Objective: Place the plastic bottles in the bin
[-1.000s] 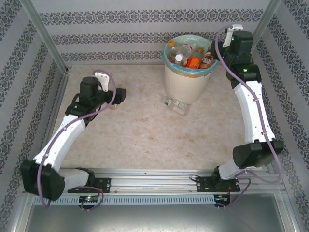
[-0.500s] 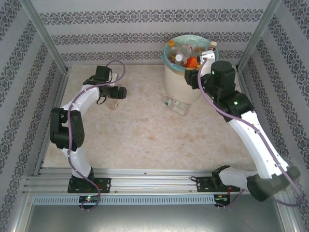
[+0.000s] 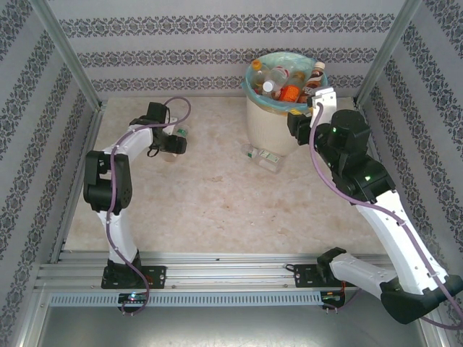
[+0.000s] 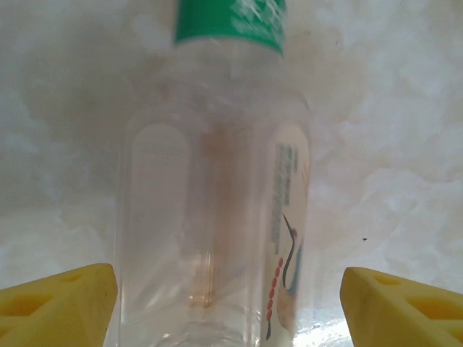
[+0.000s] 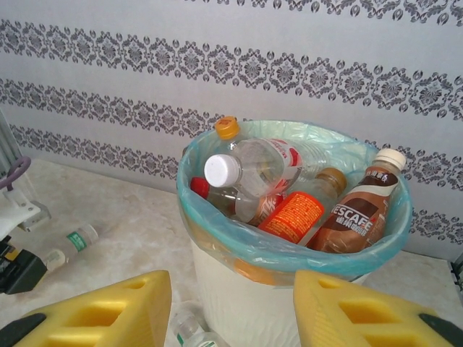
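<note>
on the beige marbled table (image 3: 202,210), left of the middle, a small clear plastic bottle with a green label band (image 4: 217,217) lies between the yellow fingers (image 4: 61,303) of the left gripper (image 4: 228,307); the jaws stand apart on either side of it, with a gap on one side, not clamped. the round cream-white bin lined with a light teal bag (image 3: 271,126) sits at the far edge, piled with bottles (image 5: 260,188). the right gripper (image 5: 231,311) hangs near its wall, jaws apart and empty. another clear bottle (image 3: 262,157) lies at the bin's foot.
</note>
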